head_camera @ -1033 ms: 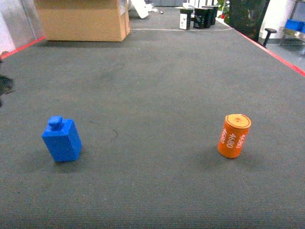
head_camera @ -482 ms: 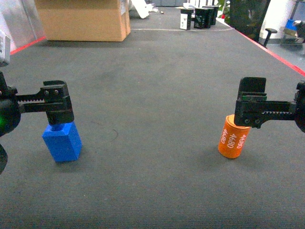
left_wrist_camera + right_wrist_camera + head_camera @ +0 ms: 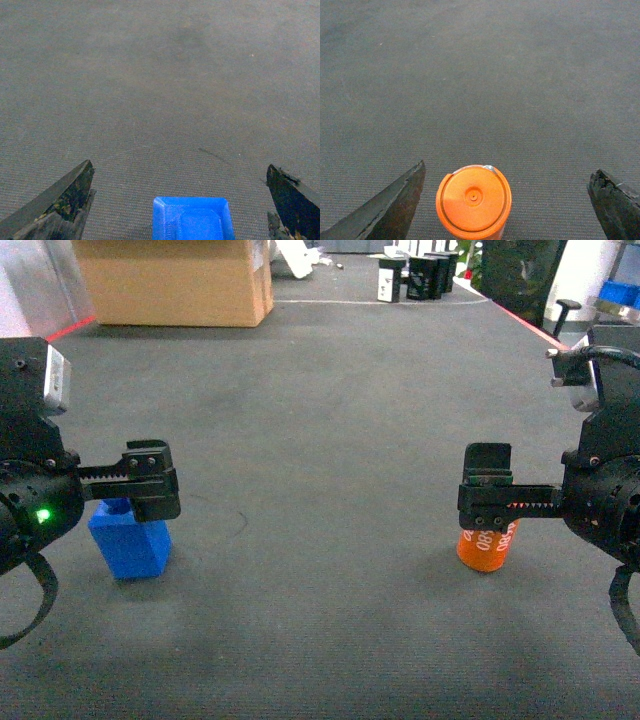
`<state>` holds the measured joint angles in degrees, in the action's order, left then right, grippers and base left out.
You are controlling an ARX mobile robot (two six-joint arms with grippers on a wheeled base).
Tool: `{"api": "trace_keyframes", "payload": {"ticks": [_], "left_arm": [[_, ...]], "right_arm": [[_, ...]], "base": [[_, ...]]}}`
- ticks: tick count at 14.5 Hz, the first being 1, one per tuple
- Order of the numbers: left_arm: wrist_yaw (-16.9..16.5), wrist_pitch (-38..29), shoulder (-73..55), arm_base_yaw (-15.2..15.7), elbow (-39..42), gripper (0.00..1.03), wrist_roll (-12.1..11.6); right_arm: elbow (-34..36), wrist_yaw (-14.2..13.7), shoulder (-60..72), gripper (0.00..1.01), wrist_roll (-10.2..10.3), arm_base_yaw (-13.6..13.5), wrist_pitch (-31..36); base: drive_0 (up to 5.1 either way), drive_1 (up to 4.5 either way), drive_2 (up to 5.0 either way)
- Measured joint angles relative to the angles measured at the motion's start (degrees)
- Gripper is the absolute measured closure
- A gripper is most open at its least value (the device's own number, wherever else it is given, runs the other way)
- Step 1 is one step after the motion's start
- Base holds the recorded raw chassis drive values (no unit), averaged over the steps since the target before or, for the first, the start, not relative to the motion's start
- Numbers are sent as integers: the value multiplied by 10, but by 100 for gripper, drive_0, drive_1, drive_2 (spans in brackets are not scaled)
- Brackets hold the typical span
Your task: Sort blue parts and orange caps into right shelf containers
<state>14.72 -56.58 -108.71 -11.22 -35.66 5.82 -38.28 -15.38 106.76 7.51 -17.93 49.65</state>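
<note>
Grey carpet spreads beneath us as our left gripper [image 3: 180,200] hangs spread wide over the blue part [image 3: 130,545], left of the orange cap [image 3: 487,545] under our equally wide right gripper [image 3: 512,200]; both grippers, nearer centre than half a second ago, should descend squarely before closing.

The black left gripper [image 3: 150,480] reaches in from the nine o'clock edge of the head view, held level, a green light glowing on its wrist housing. Its wrist view shows the two dark fingertips [image 3: 62,200] spread wide apart. The black right gripper [image 3: 487,490] comes in from three o'clock, likewise level, its fingertips [image 3: 395,200] also spread wide at the lower corners of its wrist view.
</note>
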Motion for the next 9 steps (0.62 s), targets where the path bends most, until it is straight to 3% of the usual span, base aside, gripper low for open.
{"api": "trace_keyframes", "payload": {"ticks": [9], "left_arm": [[-6,-14,-97,0,-23,5,5]], "right_arm": [[-42,9,104,3,1,0,2]], "base": [[0,0,0]]}}
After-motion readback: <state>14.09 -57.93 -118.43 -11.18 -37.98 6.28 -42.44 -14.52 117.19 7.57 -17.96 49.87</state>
